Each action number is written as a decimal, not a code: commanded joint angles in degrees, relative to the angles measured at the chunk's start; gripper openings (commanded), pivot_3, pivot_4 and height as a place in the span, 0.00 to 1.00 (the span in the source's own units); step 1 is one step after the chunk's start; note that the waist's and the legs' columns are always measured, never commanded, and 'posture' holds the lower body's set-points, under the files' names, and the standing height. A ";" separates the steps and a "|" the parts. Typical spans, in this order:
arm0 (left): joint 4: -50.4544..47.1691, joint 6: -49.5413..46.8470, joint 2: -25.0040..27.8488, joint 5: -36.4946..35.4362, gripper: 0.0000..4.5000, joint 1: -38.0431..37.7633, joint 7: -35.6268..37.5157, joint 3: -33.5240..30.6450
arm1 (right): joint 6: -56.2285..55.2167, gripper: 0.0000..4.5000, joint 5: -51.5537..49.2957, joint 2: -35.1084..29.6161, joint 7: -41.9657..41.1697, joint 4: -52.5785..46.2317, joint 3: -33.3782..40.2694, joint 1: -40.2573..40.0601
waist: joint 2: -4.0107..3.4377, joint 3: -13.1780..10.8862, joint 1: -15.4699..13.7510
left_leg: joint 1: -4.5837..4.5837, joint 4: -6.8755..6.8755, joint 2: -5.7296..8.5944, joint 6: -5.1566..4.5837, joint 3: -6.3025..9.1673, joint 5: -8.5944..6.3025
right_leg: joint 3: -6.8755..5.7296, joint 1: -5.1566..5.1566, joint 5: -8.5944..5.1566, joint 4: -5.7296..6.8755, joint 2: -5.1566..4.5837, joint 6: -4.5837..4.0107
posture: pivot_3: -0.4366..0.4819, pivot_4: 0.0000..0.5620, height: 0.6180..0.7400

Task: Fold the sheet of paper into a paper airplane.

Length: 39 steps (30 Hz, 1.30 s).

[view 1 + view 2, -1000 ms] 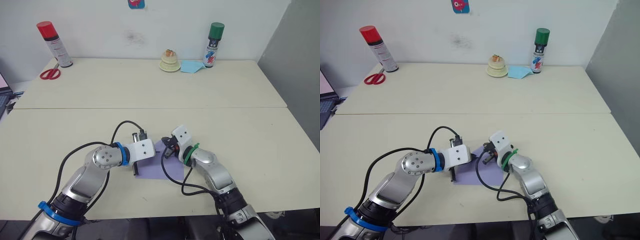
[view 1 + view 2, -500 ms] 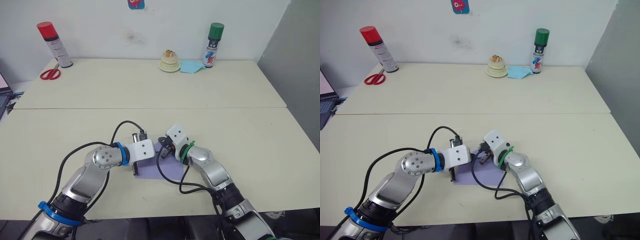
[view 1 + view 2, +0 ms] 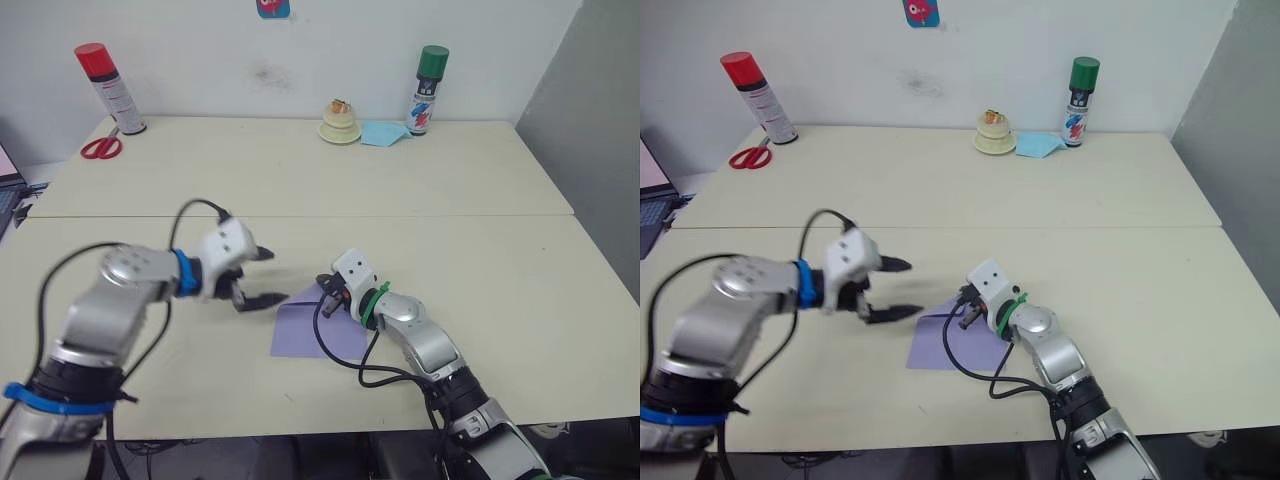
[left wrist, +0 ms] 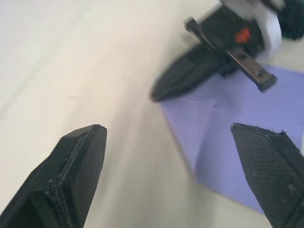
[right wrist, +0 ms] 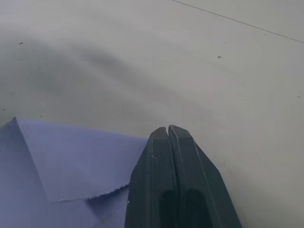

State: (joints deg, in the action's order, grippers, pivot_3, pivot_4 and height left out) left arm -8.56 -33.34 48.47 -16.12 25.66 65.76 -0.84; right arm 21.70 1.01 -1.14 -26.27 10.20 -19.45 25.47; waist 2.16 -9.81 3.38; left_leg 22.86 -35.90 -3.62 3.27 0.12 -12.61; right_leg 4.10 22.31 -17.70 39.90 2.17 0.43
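From the head camera I see the sheet of paper [image 3: 318, 328], thin matte lavender, lying flat on the smooth cream table [image 3: 480, 260] near its front edge. Its top corner is folded in, so the outline comes to a point toward the far side. My left gripper [image 3: 262, 278] hangs above the table just to the left of the sheet, its 2 black tapered fingers spread wide, clear of the paper. My right gripper [image 3: 329, 291] sits at the sheet's upper right edge, low on the paper. At the far side of the table stand a red-capped spray can [image 3: 108, 88], a green-capped spray can [image 3: 428, 89], red-handled scissors [image 3: 100, 148], a small cream tiered object [image 3: 339, 122] and a light blue paper piece [image 3: 384, 133].

In the left wrist view, the 2 textured black fingers [image 4: 71, 175] stand far apart with bare table between them. The lavender sheet lies beyond, toward the one finger, showing a crisp diagonal crease, and the right gripper's dark fingers rest on its far edge.

In the right wrist view, the 2 smooth black fingers [image 5: 178, 183] are pressed together, tips meeting. They sit over the sheet's edge, where a folded flap forms a sharp triangular corner; I cannot tell whether any paper is pinched between them.
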 commanded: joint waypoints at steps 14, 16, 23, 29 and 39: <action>10.98 14.34 -12.97 4.64 0.14 0.74 -5.70 8.50 | 2.92 0.00 0.38 -1.51 -1.59 -1.81 -1.42 -2.85 | 0.02 0.01 -0.07 | 0.06 0.00 -0.03 0.00 0.03 0.00 | 0.08 0.01 0.00 0.01 -0.05 0.00 | 0.48 0.27 0.98; 11.76 15.82 -13.09 6.58 0.01 0.20 -5.94 10.47 | 3.13 0.00 0.42 -1.61 -1.68 -2.03 -1.44 -2.91 | 0.02 0.01 -0.09 | 0.05 0.00 -0.04 0.00 0.05 0.00 | 0.07 0.01 0.00 0.02 -0.05 0.00 | 0.48 0.27 0.98; 14.80 19.05 -12.98 10.66 0.01 -1.11 -5.50 14.22 | 3.71 0.00 0.45 -1.81 -1.70 -2.52 -1.48 -2.96 | 0.02 0.02 -0.14 | 0.06 -0.01 -0.01 0.00 0.06 0.00 | 0.06 0.00 0.00 0.01 -0.05 0.00 | 0.48 0.27 0.98; 16.20 20.25 -13.90 11.50 0.01 -1.11 -5.53 15.13 | 4.08 0.00 0.39 -1.77 -1.70 -2.74 -1.59 -2.99 | 0.01 0.03 -0.13 | 0.04 -0.02 0.00 0.00 0.05 0.00 | 0.07 -0.02 0.00 0.02 -0.05 0.00 | 0.48 0.27 0.98; 16.78 21.74 -14.03 12.99 0.01 -3.15 -5.83 15.82 | 2.01 0.00 -1.90 2.30 -0.51 -1.25 0.54 -2.07 | 0.01 0.03 -0.10 | 0.02 -0.01 -0.02 0.00 0.05 0.00 | 0.07 -0.02 0.00 0.03 -0.05 0.00 | 0.48 0.27 0.98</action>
State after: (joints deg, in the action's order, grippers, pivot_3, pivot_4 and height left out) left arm 7.25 -11.56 34.48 -4.75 23.82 59.71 13.15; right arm 23.36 0.22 0.30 -27.04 7.88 -18.60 23.61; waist 2.17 -9.77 3.28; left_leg 22.87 -35.92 -3.65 3.27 0.17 -12.61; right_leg 4.17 22.29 -17.69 39.93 2.11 0.43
